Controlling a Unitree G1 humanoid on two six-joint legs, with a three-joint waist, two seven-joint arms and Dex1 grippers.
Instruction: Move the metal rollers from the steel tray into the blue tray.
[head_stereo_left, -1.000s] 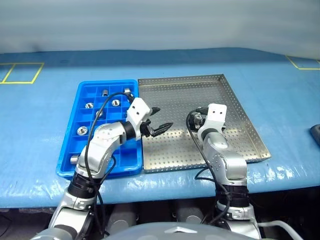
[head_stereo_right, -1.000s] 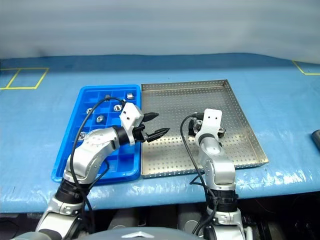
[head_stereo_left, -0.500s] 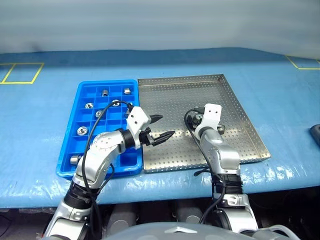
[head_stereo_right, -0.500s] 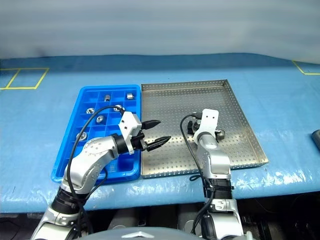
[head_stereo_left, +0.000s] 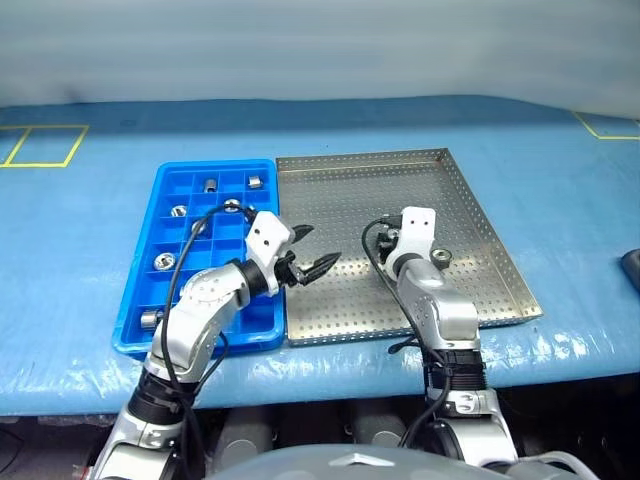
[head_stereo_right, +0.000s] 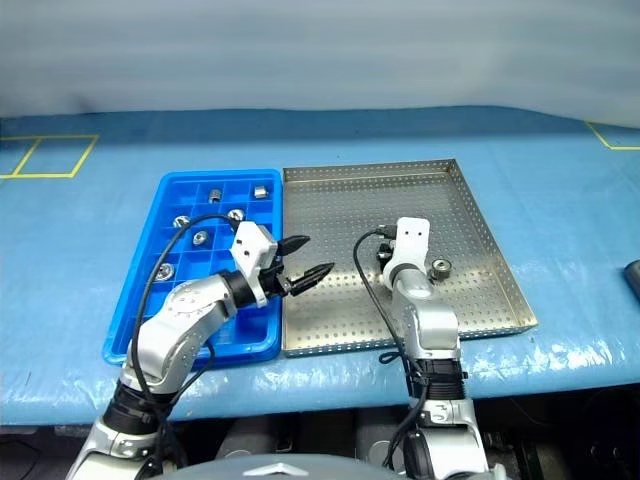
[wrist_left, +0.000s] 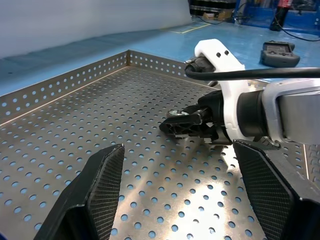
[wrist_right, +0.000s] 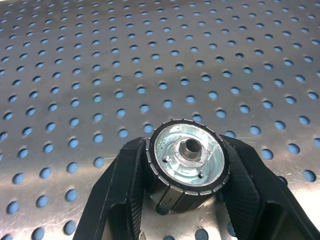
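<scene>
The steel tray (head_stereo_left: 470, 210) is a flat silver sheet, punched all over with small round holes, with a low perforated rim. Beside it, edge to edge at its 9 o'clock side, lies the blue tray (head_stereo_left: 160, 190), glossy plastic cut by a grid into square cells. Several cells hold shiny rollers (head_stereo_left: 164, 262), short ring-like cylinders with dark centres; some sit on end, some on their sides.

In the right wrist view, the right gripper (wrist_right: 184, 172) has its two ribbed black fingers (wrist_right: 122, 190) pressed against both sides of one roller (wrist_right: 188, 156), which rests on the steel floor with its bore facing the camera. Another roller (head_stereo_left: 442, 258) lies on the steel floor at 3 o'clock of that gripper.

The left gripper (head_stereo_left: 311, 252) hangs over the steel tray's 9 o'clock edge, its textured fingers (wrist_left: 102, 182) spread apart, holding nothing.
</scene>
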